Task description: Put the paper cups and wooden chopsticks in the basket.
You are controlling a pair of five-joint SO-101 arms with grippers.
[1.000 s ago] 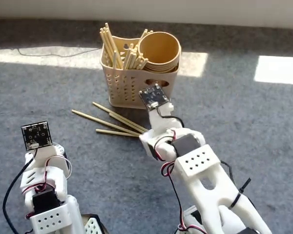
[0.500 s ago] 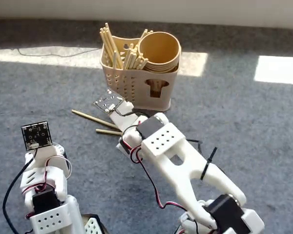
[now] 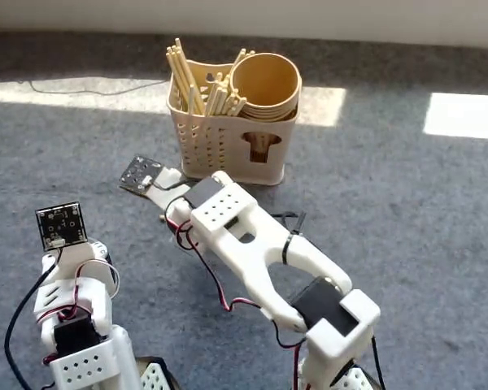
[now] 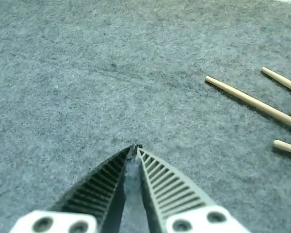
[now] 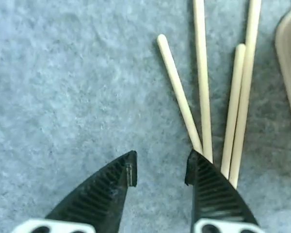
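A grey carpet (image 3: 407,203) covers the work surface. The right arm (image 3: 252,244) stretches across it, and its wrist ends just in front of the basket (image 3: 228,150), near the corner that holds the upright sticks. The left arm (image 3: 73,309) stands well apart from the basket, on the side facing its perforated front wall. The basket is cream plastic and stands upright. A stack of paper cups (image 3: 264,81) fills one end of it, and a bundle of wooden chopsticks (image 3: 195,81) stands on end in the other, tips above the rim. Four loose chopsticks (image 5: 201,73) lie flat on the carpet close to the basket's foot, fanned out beside its wall. The right gripper (image 5: 161,167) hangs over them with its jaws spread and nothing between them, and one fingertip (image 5: 194,167) covers the near ends of the sticks. The left gripper (image 4: 136,148) is farther from the basket. Its jaws are pressed tip to tip on nothing, over bare carpet to one side of those sticks.
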